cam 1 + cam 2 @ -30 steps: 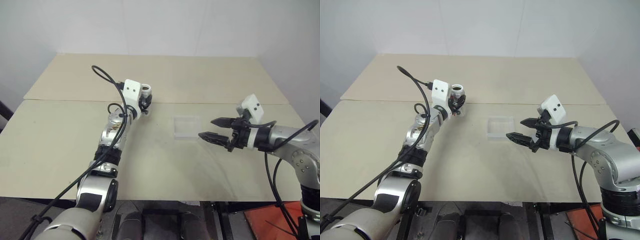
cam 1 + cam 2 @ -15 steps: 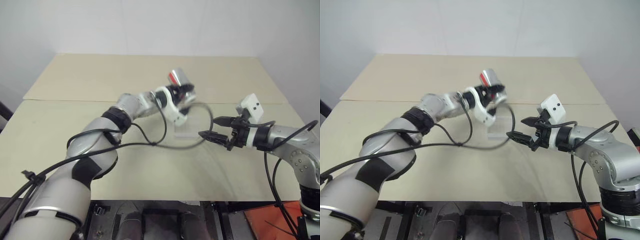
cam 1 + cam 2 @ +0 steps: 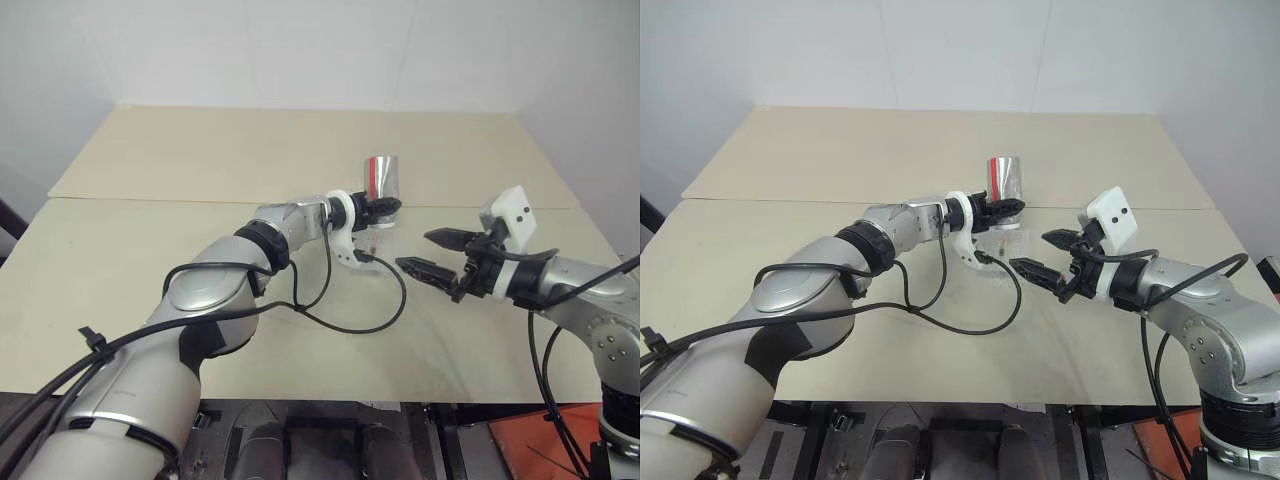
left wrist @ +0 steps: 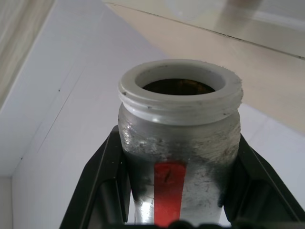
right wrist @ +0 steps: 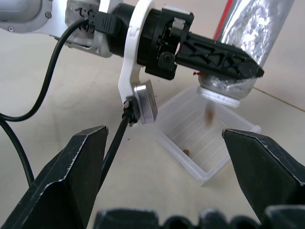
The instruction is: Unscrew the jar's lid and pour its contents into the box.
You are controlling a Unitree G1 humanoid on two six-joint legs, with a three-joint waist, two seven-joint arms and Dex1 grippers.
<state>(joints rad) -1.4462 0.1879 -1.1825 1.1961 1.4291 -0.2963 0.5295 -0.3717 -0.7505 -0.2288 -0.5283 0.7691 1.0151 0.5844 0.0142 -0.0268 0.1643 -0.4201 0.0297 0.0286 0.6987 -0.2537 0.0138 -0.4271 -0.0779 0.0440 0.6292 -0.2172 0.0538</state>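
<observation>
Clear box point(image 5: 200, 138): seemingly two brown pieces point(image 5: 187, 151).

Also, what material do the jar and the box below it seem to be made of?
The jar: likely thin metal or foil-wrapped, with a crinkled silvery shine, and a white threaded neck that looks plastic. The box: clear plastic, probably rigid; the table shows through its ribbed floor and thin walls.

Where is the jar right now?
In the left eye view the jar is near the table's middle, held mouth-down in the left tool just above the box, with the open right tool to its right.
</observation>
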